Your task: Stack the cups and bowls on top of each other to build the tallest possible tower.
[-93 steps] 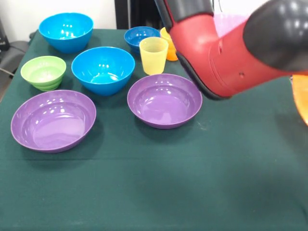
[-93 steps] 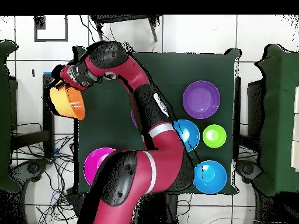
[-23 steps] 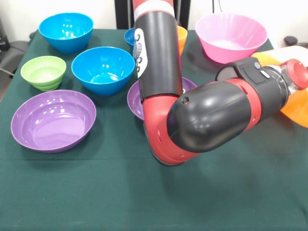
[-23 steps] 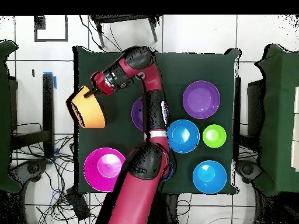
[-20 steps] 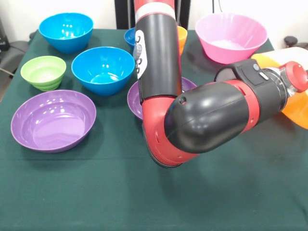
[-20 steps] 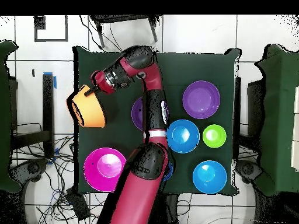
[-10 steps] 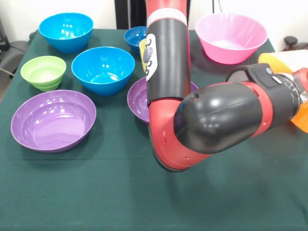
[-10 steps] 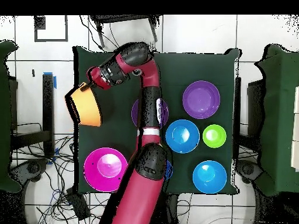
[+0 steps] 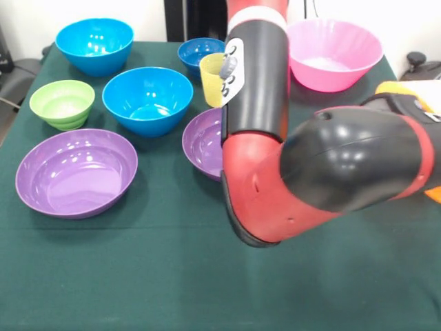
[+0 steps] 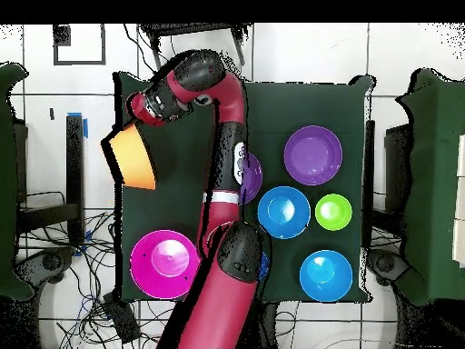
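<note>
My gripper is shut on the rim of the large yellow-orange bowl and holds it tilted in the air over the table's left edge in the overhead view. In the front view only slivers of that bowl show behind my arm at the right edge. On the cloth stand two bright blue bowls, a small dark blue bowl, a green bowl, two purple bowls, the pink bowl and the yellow cup. The orange cup is hidden behind my arm. No tower stands.
My arm's big elbow fills the middle and right of the front view and covers part of the right-hand purple bowl. The green tablecloth spreads toward the front edge. Cables and chairs lie round the table in the overhead view.
My arm has swung, carrying the yellow-orange bowl slightly up and left in the overhead view. In the front view the elbow shifted right, uncovering the yellow cup and hiding the orange cup.
</note>
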Robot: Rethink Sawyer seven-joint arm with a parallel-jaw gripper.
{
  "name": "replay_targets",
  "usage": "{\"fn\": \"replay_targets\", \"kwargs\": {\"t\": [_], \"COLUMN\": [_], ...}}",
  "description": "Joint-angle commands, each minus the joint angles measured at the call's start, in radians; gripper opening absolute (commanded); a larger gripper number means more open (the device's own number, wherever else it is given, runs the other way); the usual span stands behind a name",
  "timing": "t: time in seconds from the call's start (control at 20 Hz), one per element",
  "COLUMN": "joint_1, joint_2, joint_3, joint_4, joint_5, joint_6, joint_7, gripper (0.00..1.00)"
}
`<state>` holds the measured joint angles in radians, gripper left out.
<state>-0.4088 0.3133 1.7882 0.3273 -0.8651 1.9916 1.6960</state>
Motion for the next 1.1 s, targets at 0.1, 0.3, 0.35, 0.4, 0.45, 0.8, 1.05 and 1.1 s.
{"fn": "replay_targets", "kwargs": {"t": [0.1, 0.3, 0.35, 0.4, 0.45, 0.8, 1.05, 1.1], "joint_1": [-0.051, -0.059, -0.061, -0.063, -0.065, -0.077, -0.077, -0.076], "joint_2": [0.031, 0.053, 0.058, 0.061, 0.063, 0.064, 0.105, 0.113], "joint_3": [0.082, 0.170, 0.188, 0.200, 0.214, 0.258, 0.320, 0.332], "joint_4": [-0.186, -0.205, -0.208, -0.210, -0.213, -0.218, -0.227, -0.230], "joint_5": [-0.431, -0.510, -0.525, -0.540, -0.558, -0.646, -0.631, -0.630], "joint_6": [-0.106, -0.022, 0.000, 0.017, 0.028, 0.036, 0.202, 0.243], "joint_7": [-0.522, -0.554, -0.557, -0.560, -0.565, -0.585, -0.508, -0.501], "gripper": [0.00, 0.00, 0.00, 0.00, 0.00, 0.00, 0.00, 0.00]}}
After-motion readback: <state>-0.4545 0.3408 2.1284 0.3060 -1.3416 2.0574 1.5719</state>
